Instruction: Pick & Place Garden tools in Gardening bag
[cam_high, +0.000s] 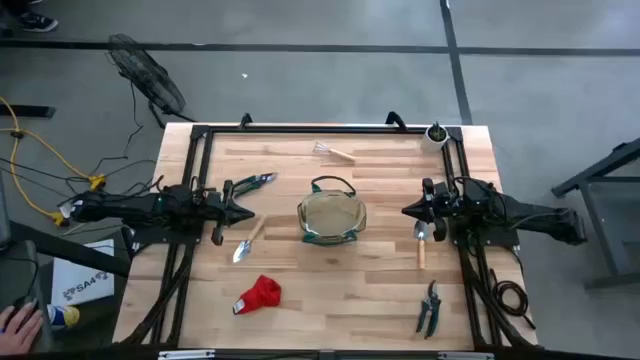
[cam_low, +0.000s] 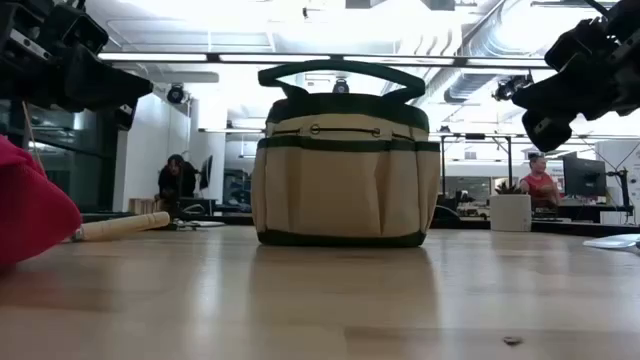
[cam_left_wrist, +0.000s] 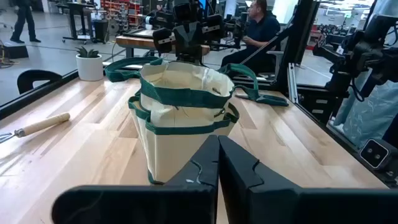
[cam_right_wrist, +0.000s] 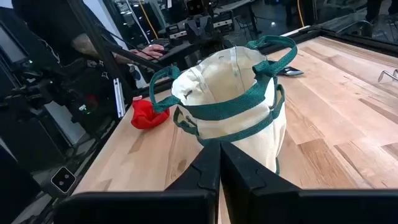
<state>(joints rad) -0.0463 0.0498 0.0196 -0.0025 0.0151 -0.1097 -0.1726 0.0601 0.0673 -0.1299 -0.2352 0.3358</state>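
The tan gardening bag (cam_high: 332, 215) with green trim stands upright and open-mouthed at mid-table on its round base. My left gripper (cam_high: 250, 213) is shut just left of it and my right gripper (cam_high: 405, 211) is shut just right of it; both point at the bag and hold nothing. In the wrist views the shut fingertips (cam_left_wrist: 217, 152) (cam_right_wrist: 219, 149) hover short of the bag's wall (cam_left_wrist: 186, 124) (cam_right_wrist: 230, 106). Lying flat on the table are green-handled pruners (cam_high: 250, 183), a trowel (cam_high: 247, 243), a red glove (cam_high: 258, 295), a mini rake (cam_high: 335, 152), a second trowel (cam_high: 421, 245) and black shears (cam_high: 430, 305).
A small white pot with a plant (cam_high: 436, 133) stands at the far right corner. A black frame (cam_high: 200, 135) runs round the table's edges. Bare wood lies in front of the bag, between glove and shears. People sit in the room beyond the table (cam_low: 540, 185).
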